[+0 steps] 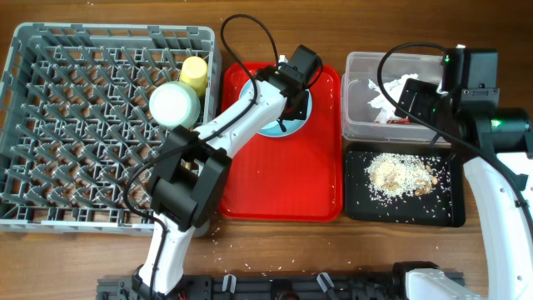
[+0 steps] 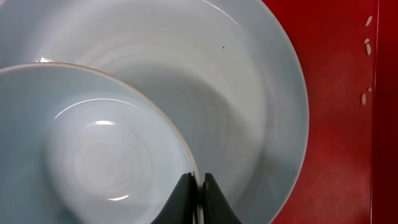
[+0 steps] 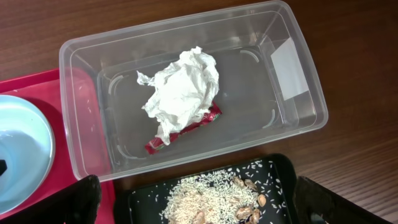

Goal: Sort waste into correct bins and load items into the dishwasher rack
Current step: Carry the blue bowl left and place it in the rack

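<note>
My left gripper (image 2: 200, 186) is shut on the rim of a small pale blue dish (image 2: 93, 155), which sits over a larger pale blue plate (image 2: 249, 81) on the red tray (image 1: 275, 192). In the overhead view the arm covers most of the plate (image 1: 275, 129). The crumpled white napkin (image 3: 183, 93) with a red wrapper (image 3: 186, 130) lies in the clear tub (image 1: 366, 125). Beige food scraps (image 3: 217, 199) lie in the black tray (image 1: 441, 208). My right gripper (image 3: 208, 205) is open and empty above these two bins. The grey rack (image 1: 50, 175) holds the yellow-green cup (image 1: 194, 73) and a pale green round dish (image 1: 175, 104). Fork and chopsticks are out of view.
A few rice grains (image 2: 367, 43) lie on the red tray beside the plate. Small crumbs (image 1: 216, 242) dot the wooden table in front of the tray. The rack stands close against the red tray's left edge.
</note>
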`<control>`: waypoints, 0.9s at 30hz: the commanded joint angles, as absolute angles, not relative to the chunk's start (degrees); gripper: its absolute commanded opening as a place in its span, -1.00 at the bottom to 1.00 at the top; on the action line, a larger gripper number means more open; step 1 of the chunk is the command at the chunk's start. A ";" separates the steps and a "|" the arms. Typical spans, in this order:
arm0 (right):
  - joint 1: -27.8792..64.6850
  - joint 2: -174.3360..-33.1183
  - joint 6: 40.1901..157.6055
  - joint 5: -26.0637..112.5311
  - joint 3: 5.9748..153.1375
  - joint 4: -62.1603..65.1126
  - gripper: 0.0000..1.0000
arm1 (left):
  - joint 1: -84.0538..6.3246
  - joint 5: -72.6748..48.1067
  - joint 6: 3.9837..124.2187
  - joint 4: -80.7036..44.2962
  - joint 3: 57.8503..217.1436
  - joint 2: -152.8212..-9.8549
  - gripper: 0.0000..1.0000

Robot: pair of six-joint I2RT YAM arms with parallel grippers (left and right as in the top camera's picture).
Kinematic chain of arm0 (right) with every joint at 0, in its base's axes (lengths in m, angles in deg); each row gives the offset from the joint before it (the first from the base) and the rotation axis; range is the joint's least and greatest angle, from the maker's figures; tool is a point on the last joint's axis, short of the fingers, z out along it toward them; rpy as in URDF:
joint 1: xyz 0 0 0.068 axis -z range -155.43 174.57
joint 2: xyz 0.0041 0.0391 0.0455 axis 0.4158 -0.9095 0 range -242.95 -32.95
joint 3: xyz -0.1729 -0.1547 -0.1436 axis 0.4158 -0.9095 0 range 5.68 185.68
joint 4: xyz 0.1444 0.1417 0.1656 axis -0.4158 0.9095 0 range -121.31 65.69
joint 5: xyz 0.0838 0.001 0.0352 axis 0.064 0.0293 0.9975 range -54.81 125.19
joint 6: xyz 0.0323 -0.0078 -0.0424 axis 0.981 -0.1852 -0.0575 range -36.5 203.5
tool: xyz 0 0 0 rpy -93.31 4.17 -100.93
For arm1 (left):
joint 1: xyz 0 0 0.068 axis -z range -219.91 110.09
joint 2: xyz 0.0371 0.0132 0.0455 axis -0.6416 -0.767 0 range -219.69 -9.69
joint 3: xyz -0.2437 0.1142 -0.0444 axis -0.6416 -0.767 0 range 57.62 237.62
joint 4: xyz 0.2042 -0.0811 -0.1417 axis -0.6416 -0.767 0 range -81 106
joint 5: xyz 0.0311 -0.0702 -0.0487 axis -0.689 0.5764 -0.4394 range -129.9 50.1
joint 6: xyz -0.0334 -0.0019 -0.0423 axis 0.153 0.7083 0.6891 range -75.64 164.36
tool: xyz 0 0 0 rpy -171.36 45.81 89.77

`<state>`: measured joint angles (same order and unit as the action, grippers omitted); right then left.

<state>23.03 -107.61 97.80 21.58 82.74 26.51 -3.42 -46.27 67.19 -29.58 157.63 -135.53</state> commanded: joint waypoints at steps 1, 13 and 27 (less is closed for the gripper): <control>23.27 -106.99 98.55 20.58 82.82 26.40 0.99 | -3.27 -47.10 67.17 -29.45 158.65 -135.27 -0.92; 23.27 -106.99 98.55 20.58 82.82 26.40 0.99 | -3.73 -43.71 67.37 -40.95 158.89 -112.89 -0.92; 23.27 -106.99 98.55 20.58 82.82 26.38 1.00 | -47.53 16.59 39.52 -78.71 150.55 -88.87 -0.92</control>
<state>23.03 -107.61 97.80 21.58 82.74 26.54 -42.44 3.93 49.91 -78.36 156.32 -88.23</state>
